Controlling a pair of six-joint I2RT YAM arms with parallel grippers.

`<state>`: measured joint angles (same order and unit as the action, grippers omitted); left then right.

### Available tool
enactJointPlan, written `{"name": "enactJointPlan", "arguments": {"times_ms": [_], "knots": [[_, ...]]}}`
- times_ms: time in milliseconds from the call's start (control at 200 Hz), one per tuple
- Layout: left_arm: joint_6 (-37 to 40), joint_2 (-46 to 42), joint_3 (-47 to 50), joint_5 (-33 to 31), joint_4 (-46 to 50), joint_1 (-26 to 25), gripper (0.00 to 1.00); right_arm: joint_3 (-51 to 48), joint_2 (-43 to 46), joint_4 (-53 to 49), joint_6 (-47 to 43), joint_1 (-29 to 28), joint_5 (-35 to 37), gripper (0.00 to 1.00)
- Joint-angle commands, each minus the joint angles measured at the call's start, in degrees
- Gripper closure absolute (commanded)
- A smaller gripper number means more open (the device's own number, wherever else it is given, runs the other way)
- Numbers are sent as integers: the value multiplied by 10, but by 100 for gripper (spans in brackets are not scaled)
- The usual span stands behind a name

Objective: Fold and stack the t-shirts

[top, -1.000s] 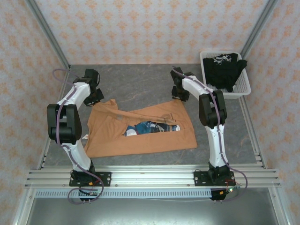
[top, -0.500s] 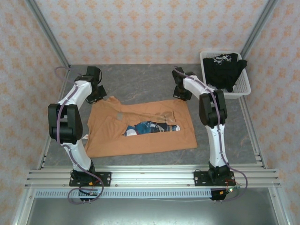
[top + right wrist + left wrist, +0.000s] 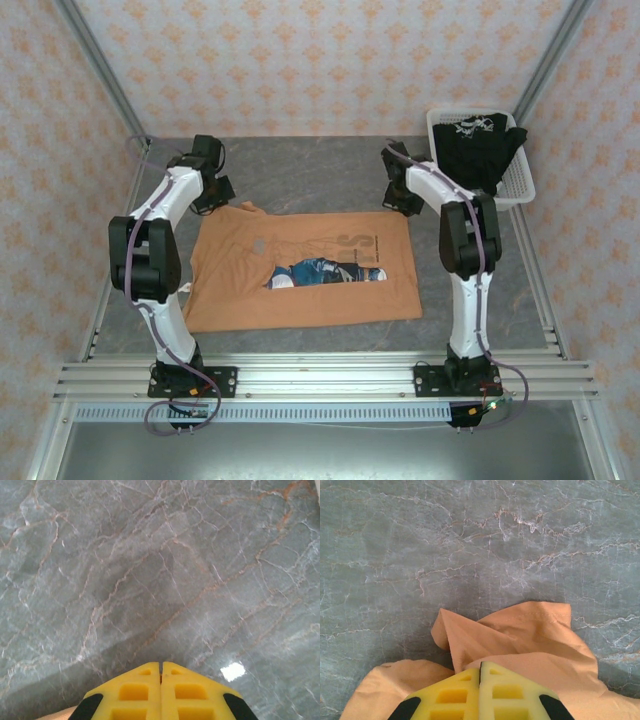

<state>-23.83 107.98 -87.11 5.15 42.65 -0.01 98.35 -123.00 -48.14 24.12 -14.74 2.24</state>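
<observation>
Top external view shows the orange shirt point(image 3: 300, 300) spread on the table point(image 3: 300, 165) between the arms, print point(image 3: 325, 270) up. The left gripper point(image 3: 222, 200) is at its far-left corner and the right gripper point(image 3: 405, 203) at its far-right. The black shirt point(image 3: 478, 145) lies in the basket point(image 3: 522, 188) at the far right, well apart.

In the left wrist view the yellow fingers point(image 3: 455, 690) are pressed together on a bunch of orange cloth, with a crumpled flap sticking out ahead. In the right wrist view the fingers point(image 3: 185, 695) are pressed together too. A sliver of orange shows at the lower left, but I cannot tell whether cloth sits between them.

The step looks like flattening the shirt before the first fold. To do it well, hold both pinches firm and draw the two corners evenly away from the bases. Ease them slightly apart so the far edge goes straight, and move low so the cloth slides rather than lifts. The left corner is bunched, so it wants smoothing before release. Pulling harder on one side would likely skew the shirt, and its near hem looks a little slanted
</observation>
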Motion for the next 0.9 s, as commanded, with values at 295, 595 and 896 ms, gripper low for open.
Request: {"name": "enactJointPlan", "arguments": {"times_ms": [295, 595, 896], "knots": [[-38, -245, 209, -52, 44, -8, 100, -185, 220, 45, -21, -13, -31, 100], [-170, -412, 375, -71, 79, -21, 100, -365, 346, 31, 44, -57, -29, 100], [-245, -476, 478, -59, 91, -23, 100, -441, 375, 40, 60, -60, -18, 100]]}}
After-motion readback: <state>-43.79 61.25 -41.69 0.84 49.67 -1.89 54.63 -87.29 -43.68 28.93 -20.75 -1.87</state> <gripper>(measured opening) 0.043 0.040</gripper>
